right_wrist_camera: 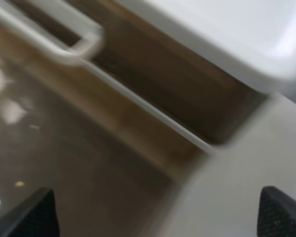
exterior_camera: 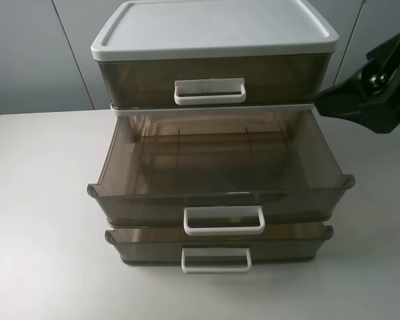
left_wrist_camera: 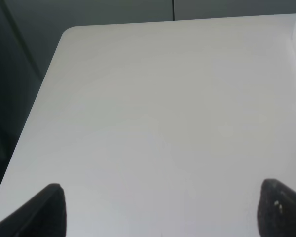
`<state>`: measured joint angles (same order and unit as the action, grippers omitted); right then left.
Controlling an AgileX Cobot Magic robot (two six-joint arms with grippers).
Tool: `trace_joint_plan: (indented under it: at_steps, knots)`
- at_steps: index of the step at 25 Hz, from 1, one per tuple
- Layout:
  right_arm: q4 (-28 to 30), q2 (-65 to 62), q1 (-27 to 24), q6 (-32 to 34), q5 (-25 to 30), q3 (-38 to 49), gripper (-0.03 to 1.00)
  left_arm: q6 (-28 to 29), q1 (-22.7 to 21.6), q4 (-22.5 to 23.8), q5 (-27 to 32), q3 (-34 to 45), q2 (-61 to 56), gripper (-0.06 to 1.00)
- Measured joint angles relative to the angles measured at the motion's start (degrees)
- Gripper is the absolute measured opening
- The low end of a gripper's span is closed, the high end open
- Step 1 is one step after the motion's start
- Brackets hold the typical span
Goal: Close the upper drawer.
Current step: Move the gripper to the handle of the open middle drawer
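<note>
The upper drawer [exterior_camera: 220, 195], smoky-brown translucent plastic with a white loop handle [exterior_camera: 224, 221], is the middle tier of the unit and is pulled far out and empty. My right gripper [right_wrist_camera: 153, 217] is open, its fingertips [right_wrist_camera: 278, 210] wide apart. It hovers by the drawer's right rear corner, to the right of the top-tier drawer [right_wrist_camera: 153, 74], and its arm [exterior_camera: 370, 90] shows at the unit's right. The open drawer's inside [right_wrist_camera: 64, 163] shows below it. My left gripper [left_wrist_camera: 160, 212] is open over bare table [left_wrist_camera: 163, 98], out of the exterior view.
The top-tier drawer [exterior_camera: 210, 79] is shut under a white lid [exterior_camera: 213, 27]. The lowest drawer [exterior_camera: 217, 248] sticks out slightly. The unit stands on a white table [exterior_camera: 40, 220], with a grey wall behind. The table's rounded far corner [left_wrist_camera: 69, 30] shows in the left wrist view.
</note>
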<state>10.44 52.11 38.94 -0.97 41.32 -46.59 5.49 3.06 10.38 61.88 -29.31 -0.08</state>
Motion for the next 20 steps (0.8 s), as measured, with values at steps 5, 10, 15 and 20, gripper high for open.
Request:
trace_joint_plan:
  at_steps: [5, 10, 15, 20]
  knots:
    - [-3.98, 3.62, 11.49, -0.13, -1.37, 0.0, 0.61, 0.0, 0.0, 0.0, 0.0, 0.0, 0.0, 0.74]
    - [-6.13, 7.95, 19.38, -0.31, -2.71, -0.1, 0.61, 0.0, 0.0, 0.0, 0.0, 0.0, 0.0, 0.74]
    - [-13.9, 12.55, 20.94, -5.74, -2.46, -0.1, 0.61, 0.0, 0.0, 0.0, 0.0, 0.0, 0.0, 0.74]
    - [-21.43, 17.0, 20.94, -13.44, -0.87, -0.1, 0.61, 0.0, 0.0, 0.0, 0.0, 0.0, 0.0, 0.74]
